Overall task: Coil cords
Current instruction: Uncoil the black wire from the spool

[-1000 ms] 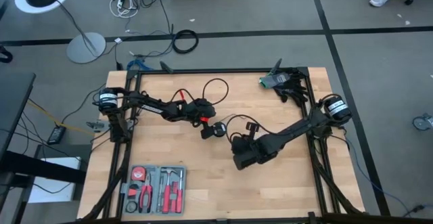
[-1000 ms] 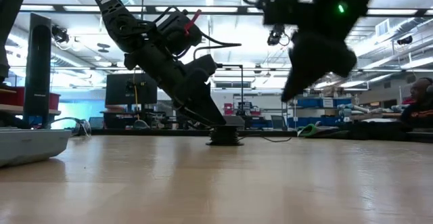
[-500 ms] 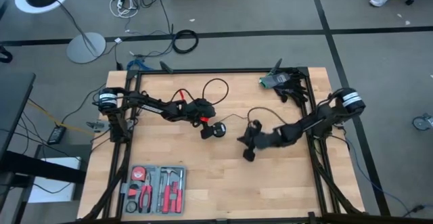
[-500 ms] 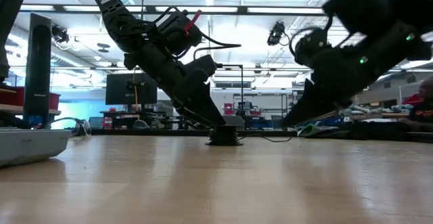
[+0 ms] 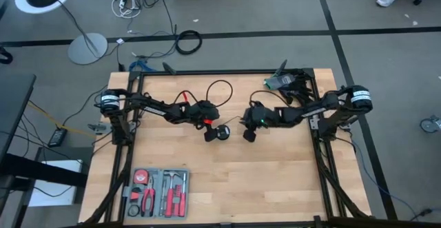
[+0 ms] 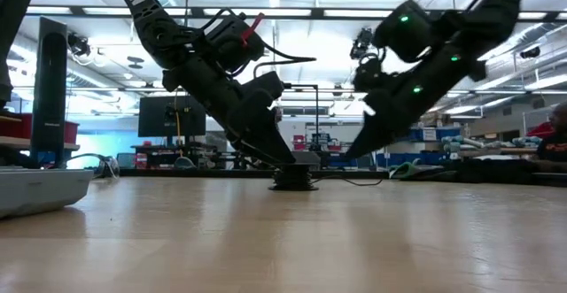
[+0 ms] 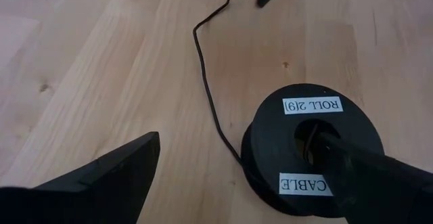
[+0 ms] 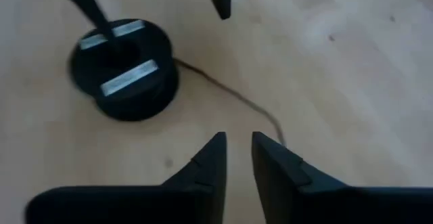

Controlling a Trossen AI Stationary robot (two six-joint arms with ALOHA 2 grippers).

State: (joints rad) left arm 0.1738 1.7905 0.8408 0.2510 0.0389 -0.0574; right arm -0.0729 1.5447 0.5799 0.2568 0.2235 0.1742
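The round black plastic cable spool (image 7: 311, 146) with its thin black wire (image 7: 208, 95) is seen on the wooden bench (image 5: 227, 180), one finger of the spread left tool (image 5: 215, 133) set in its hub. Just beside it, the right tool (image 8: 238, 158) is held slightly parted, empty. A grey tray (image 5: 157, 192) of red-handled hand tools lies well apart.

A grey tool tray (image 5: 157, 192) with red-handled tools lies near the front left corner of the wooden table (image 5: 275, 187). A green-and-black object (image 5: 279, 82) sits at the far right corner, too small to identify. On the floor beyond the table's far edge lie a thick black cable ring (image 5: 188, 42), a round grey lamp base (image 5: 87, 48) and white cables (image 5: 127, 4). A black monitor (image 6: 171, 116) stands in the room behind
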